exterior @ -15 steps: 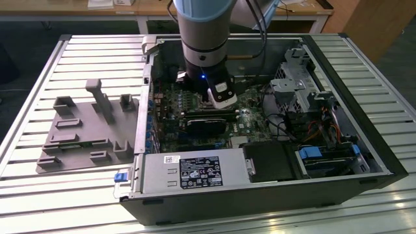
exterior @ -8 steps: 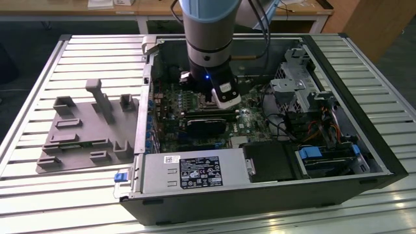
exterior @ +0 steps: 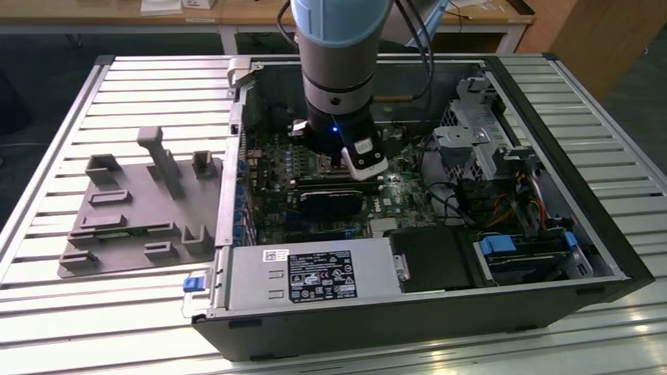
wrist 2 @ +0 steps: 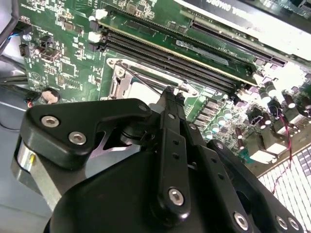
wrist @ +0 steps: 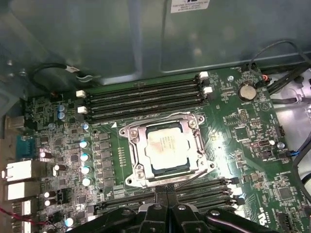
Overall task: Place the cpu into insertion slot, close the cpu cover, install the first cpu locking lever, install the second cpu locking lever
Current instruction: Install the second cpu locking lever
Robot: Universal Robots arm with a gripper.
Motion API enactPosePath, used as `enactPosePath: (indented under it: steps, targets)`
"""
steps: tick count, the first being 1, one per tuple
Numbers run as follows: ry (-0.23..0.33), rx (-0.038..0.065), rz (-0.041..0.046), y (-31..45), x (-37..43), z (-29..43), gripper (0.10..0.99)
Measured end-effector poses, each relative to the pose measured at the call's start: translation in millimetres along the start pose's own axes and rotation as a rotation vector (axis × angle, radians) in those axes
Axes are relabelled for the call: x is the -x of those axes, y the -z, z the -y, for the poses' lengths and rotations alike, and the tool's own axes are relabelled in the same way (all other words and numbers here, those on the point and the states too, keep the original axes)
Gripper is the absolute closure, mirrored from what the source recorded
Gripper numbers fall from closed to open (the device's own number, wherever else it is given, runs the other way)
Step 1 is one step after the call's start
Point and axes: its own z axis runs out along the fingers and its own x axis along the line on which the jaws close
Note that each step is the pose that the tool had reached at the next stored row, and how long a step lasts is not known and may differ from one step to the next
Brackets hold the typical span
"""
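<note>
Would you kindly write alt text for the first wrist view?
The cpu sits in the insertion slot of a green motherboard, framed by the silver cpu cover. The shut gripper is beside the socket's edge, between memory slots.

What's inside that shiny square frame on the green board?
Inside the cpu cover sits the cpu, its grey metal top showing through the window. The insertion slot beneath is hidden by the chip.
</note>
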Motion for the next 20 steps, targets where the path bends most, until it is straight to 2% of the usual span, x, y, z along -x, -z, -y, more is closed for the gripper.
enactPosePath:
  steps: [6,15,20]
  targets:
    - [0.0,0.0,-0.0011,-8.0,-1.8,2.8,0.984]
    - [0.0,0.001,-0.0013,-16.5,-11.3,7.3,0.984]
    - [-0.001,0.007,-0.0026,-20.7,-14.6,9.3,0.984]
